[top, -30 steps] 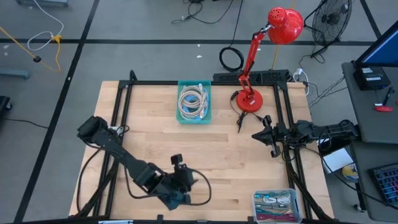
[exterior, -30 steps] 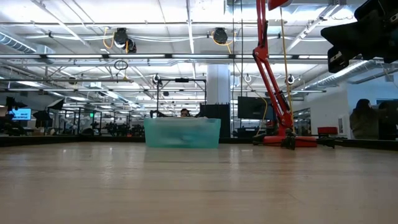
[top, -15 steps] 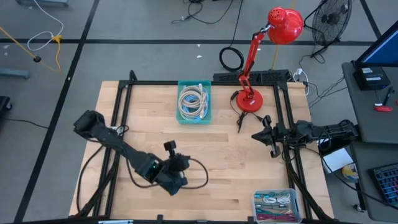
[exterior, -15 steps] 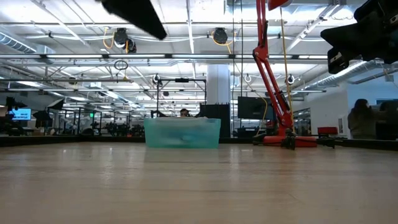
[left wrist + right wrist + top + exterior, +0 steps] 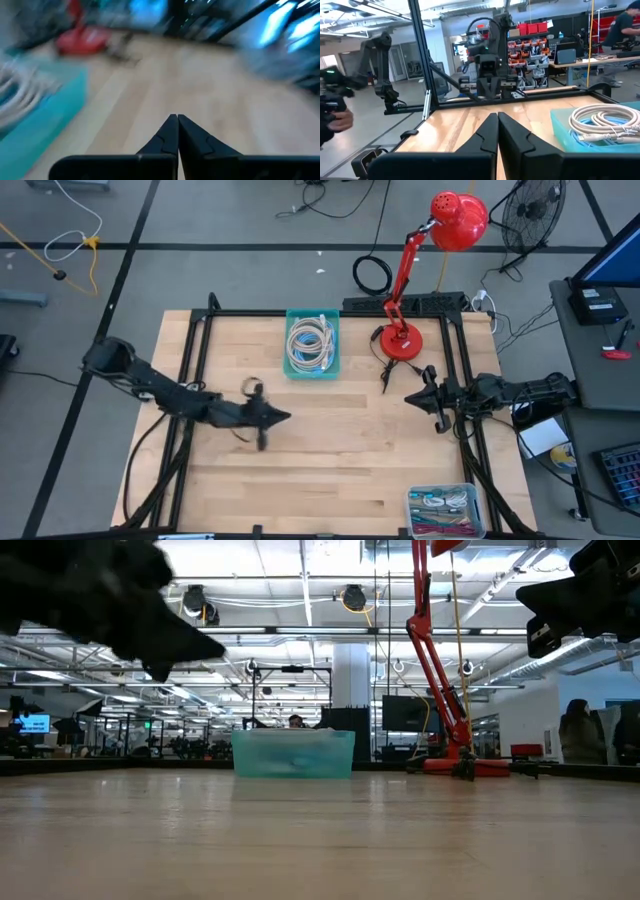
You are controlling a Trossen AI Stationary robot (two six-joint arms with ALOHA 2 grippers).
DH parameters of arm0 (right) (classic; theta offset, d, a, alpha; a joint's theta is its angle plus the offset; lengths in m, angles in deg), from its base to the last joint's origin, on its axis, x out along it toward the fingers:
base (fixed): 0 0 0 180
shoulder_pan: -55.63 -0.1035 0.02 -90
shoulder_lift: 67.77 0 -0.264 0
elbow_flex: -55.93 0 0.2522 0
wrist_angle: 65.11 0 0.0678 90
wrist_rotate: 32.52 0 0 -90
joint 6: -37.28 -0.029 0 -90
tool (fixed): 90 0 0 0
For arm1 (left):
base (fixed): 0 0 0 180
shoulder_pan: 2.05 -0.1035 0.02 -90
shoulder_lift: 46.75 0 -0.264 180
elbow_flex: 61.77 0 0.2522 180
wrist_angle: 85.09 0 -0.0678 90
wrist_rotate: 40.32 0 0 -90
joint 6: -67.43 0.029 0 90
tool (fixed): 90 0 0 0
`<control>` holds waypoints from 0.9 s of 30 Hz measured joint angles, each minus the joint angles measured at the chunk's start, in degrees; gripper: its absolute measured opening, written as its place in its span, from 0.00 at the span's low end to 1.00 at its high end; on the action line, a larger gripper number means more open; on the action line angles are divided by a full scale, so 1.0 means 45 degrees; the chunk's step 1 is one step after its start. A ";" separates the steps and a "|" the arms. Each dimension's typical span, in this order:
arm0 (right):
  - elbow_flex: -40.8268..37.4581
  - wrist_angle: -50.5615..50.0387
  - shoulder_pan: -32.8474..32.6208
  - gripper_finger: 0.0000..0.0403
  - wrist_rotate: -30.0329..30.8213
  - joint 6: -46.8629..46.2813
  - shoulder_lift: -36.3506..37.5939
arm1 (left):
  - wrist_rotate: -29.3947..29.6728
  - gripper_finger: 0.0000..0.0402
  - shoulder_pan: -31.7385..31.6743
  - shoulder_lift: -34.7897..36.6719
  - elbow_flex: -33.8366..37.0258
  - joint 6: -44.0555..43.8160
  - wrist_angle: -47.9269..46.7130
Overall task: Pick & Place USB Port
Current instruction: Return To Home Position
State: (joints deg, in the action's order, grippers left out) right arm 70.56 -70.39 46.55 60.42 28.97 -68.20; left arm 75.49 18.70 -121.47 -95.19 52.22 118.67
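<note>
Spanning most of the high view, the wooden table [image 5: 330, 450] sits inside a black frame. The left arm [image 5: 180, 398] reaches from the table's left edge toward its middle. The right arm [image 5: 510, 391] lies along the right edge and points inward. A red lamp [image 5: 404, 270] stands at the far edge, right of centre, its base on the wood.

The green bin [image 5: 311, 373] rests at the far edge near the middle and holds coiled pale cables [image 5: 310, 340]. The transparent bin [image 5: 410, 512] sits at the near right corner, well apart from both arms. The coloured USB cables [image 5: 445, 513] lie in a tangle inside it.

The left gripper [image 5: 283, 417] hangs over bare wood on the near side of the green bin; the low view shows it raised off the tabletop. Its wrist view shows the two fingers [image 5: 167, 135] pressed together with nothing between them. The right gripper [image 5: 410, 396] is near the lamp's base, above the wood. Its fingers [image 5: 487, 131] likewise meet tip to tip, holding nothing.
</note>
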 joint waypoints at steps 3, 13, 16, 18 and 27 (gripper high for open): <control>0.0000 -0.0029 0.0000 0.00 0.0000 -0.0001 -0.0024 | -0.1314 0.00 0.0001 0.0154 0.2327 0.1523 0.5233; 0.0000 0.0026 -0.0002 0.00 -0.0007 0.0002 -0.0054 | -0.2076 0.00 -0.0582 0.0470 0.4188 0.3077 0.7609; 0.0000 -0.0063 0.0000 0.00 0.0004 0.0004 -0.0113 | -0.2635 0.00 -0.1279 0.0733 0.4184 0.2511 0.6556; 0.0000 -0.0018 -0.0004 0.00 -0.0005 0.0004 -0.0129 | -0.2819 0.00 -0.1726 0.0834 0.4200 0.2094 0.5546; 0.0000 -0.0002 0.0000 0.00 0.0000 0.0004 -0.0165 | -0.3413 0.00 -0.2417 0.3194 0.4188 0.2611 0.3783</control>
State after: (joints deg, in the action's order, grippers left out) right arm 70.56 -70.40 46.55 60.42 28.99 -68.94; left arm 60.13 7.82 -107.10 -76.35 63.97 135.70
